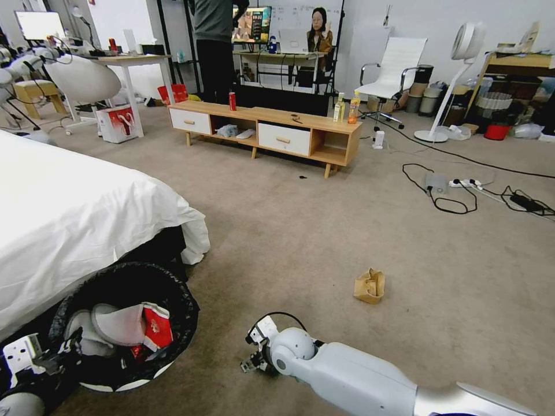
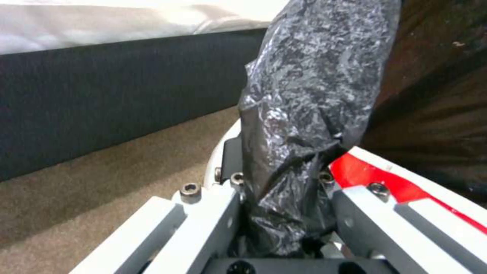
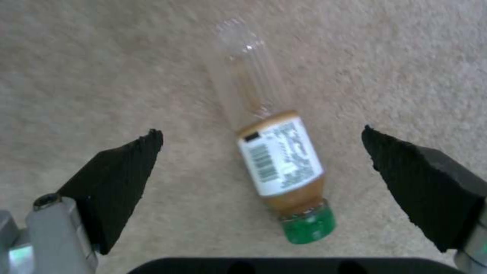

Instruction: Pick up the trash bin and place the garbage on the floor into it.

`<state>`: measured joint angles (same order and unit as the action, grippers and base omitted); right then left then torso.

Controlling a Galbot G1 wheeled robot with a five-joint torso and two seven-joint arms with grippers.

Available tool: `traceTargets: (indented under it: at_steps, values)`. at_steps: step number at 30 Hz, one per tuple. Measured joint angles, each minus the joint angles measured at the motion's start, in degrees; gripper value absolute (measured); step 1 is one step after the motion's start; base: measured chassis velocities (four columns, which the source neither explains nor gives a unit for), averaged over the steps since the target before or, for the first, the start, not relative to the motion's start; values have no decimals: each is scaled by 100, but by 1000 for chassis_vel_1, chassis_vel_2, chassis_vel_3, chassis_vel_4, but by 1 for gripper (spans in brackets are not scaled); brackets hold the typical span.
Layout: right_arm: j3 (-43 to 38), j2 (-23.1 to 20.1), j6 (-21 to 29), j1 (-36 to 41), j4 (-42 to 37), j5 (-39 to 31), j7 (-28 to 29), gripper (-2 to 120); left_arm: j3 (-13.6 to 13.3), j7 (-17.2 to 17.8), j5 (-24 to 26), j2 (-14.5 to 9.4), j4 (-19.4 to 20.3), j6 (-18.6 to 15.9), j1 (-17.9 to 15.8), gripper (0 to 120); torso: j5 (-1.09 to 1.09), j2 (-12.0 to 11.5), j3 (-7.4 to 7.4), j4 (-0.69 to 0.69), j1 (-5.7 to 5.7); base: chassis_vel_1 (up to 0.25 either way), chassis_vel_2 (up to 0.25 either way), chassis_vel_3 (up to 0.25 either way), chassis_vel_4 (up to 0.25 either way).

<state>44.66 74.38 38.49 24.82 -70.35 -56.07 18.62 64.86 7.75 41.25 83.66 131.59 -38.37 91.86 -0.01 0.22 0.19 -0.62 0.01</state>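
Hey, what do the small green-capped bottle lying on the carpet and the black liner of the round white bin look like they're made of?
The small green-capped bottle looks like clear, glossy plastic: carpet shows through its body, with a paper-like printed label. The black liner looks like thin crinkled plastic film, with shiny wrinkles, pinched in the left gripper. The open right gripper hovers over the bottle.

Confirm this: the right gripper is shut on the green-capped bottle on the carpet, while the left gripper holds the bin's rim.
Not quite. The right gripper is open: in the right wrist view its pads stand apart on either side of the green-capped bottle, which lies untouched on the carpet. The left gripper does clamp the bag-lined rim of the bin.
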Motion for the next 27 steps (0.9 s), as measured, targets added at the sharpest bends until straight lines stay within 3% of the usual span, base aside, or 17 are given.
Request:
traceTargets:
  at_steps: [16, 27]
  values:
    - [24, 310, -521, 53, 1102, 712, -538, 100, -45, -59, -89, 42, -31, 24, -2, 5, 1, 0, 0, 0, 0, 0, 0, 0, 0]
    - [37, 480, -668, 88, 1424, 956, -711, 100, -45, -73, -103, 52, -37, 36, 4, 5, 1, 0, 0, 0, 0, 0, 0, 0, 0]
